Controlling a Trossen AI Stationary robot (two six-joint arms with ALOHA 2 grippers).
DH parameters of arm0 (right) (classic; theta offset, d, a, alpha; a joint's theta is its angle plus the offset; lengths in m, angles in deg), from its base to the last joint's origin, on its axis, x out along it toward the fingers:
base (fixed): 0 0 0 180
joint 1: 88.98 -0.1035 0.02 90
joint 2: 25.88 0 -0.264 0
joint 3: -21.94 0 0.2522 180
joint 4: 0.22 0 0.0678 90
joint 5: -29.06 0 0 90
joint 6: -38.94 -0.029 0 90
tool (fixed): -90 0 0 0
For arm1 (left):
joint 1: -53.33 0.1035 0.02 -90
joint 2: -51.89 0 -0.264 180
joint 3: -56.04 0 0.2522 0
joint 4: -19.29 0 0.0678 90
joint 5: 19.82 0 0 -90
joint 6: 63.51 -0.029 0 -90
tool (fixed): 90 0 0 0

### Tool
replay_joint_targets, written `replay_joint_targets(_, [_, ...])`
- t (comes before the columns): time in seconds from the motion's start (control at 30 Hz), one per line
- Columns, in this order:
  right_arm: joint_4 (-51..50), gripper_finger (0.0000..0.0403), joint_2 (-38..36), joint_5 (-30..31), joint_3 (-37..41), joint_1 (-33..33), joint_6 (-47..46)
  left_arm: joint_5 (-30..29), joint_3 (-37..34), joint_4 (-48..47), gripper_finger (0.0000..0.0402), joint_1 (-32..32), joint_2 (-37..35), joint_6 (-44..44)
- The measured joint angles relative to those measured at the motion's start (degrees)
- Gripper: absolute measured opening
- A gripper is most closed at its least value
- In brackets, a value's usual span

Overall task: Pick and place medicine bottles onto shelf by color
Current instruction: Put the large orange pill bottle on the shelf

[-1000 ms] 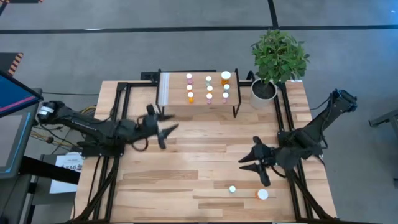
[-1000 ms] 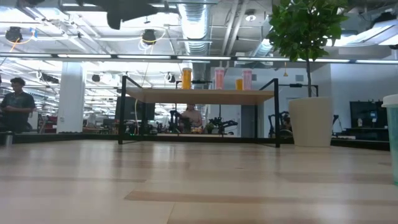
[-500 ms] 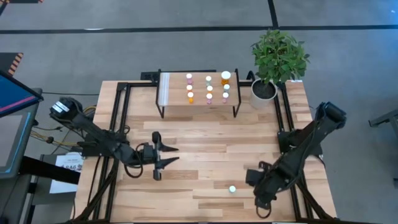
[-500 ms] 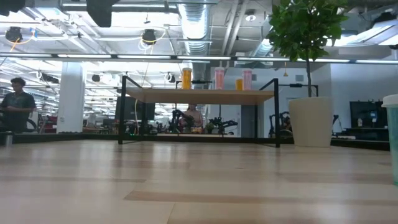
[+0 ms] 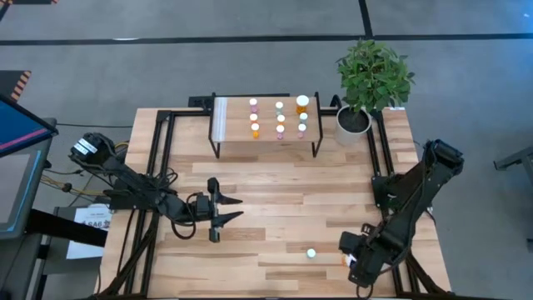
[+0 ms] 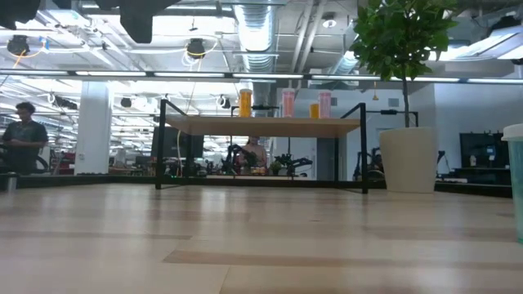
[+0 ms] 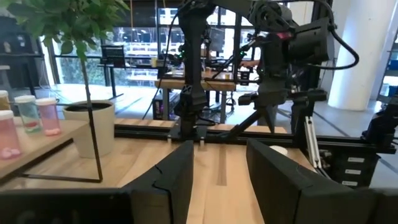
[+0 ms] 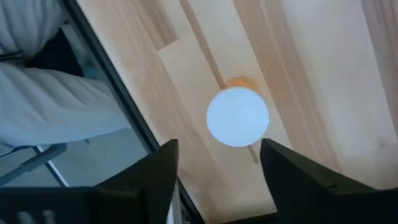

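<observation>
The shelf (image 5: 266, 121) stands at the table's far side with several white-capped medicine bottles (image 5: 280, 118) upright on it, orange, pink and green. On the tabletop near the front right, a small green bottle (image 5: 311, 253) stands on its base. Beside it stands an orange bottle (image 8: 237, 117), white cap up. My right gripper (image 8: 219, 149) hangs open over that orange bottle, pointing down, clear of it. My left gripper (image 5: 225, 208) is open and level over the table's left middle, with nothing between its fingers (image 7: 221, 155).
A potted plant (image 5: 371, 79) in a white pot (image 5: 353, 122) stands at the far right corner beside the shelf. Black frame rails (image 5: 158, 167) run along both sides of the table. The middle of the tabletop (image 5: 283, 192) is bare wood.
My left gripper has drawn back from near the shelf toward the table's near edge and come lower. My right gripper has gone toward the near right corner, sunk, and tipped from nearly level to pointing down over the orange bottle.
</observation>
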Motion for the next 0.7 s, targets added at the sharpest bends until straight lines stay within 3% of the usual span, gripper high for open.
replay_joint_targets(0.23, [-0.61, 0.0292, 4.71, 0.06, 0.0, -0.89, -1.26, 0.49, 0.0, -0.67, 0.0137, 0.0, 0.0, 1.74])
replay_joint_targets(0.47, [-4.27, 0.0297, 8.82, 0.79, -0.08, -0.83, -0.78, 0.49, 0.0, -1.11, 0.0137, 0.02, 0.0, 2.94])
replay_joint_targets(0.7, [-0.44, 0.0297, 8.7, 3.82, 1.84, -0.82, -0.72, 0.53, 0.0, -2.92, 0.0137, 0.02, 0.0, 4.63])
